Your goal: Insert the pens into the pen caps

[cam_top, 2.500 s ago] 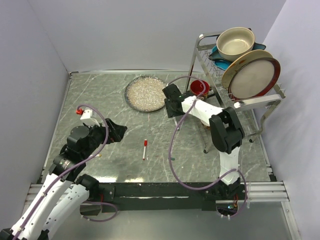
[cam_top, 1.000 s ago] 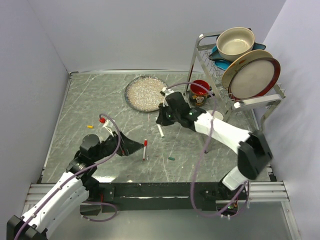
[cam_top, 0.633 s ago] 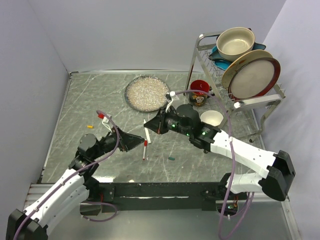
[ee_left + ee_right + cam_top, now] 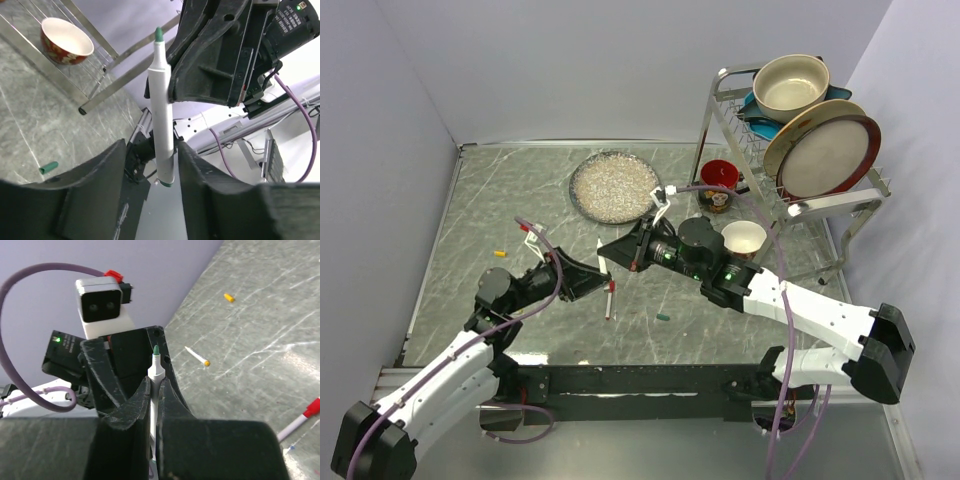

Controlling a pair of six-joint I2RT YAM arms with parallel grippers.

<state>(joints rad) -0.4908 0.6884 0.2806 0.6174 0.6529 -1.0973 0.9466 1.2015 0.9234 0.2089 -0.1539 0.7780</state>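
My right gripper [image 4: 155, 382] is shut on a white pen [image 4: 154, 371] with a green tip and holds it above the table. In the left wrist view this green-tipped pen [image 4: 161, 125] stands upright between the jaws of my left gripper [image 4: 150, 150]. The jaws are open, with a gap on the left side of the barrel. The two grippers meet at mid-table, left gripper [image 4: 588, 277] against right gripper [image 4: 612, 250]. A red-capped pen [image 4: 610, 297] lies just below them. An orange-tipped pen [image 4: 196, 355] lies on the table. The green cap [image 4: 663, 316] and the orange-yellow cap [image 4: 500, 254] lie loose.
A speckled plate [image 4: 613, 186] sits at the back centre. A red mug [image 4: 720, 180], a china bowl [image 4: 744, 237] and a metal dish rack [image 4: 800, 150] with bowls and a plate stand at the right. Grey walls close in the left and back sides.
My right gripper has carried the green-tipped pen left to the left gripper. The left gripper has come up to it and its jaws have narrowed round the barrel.
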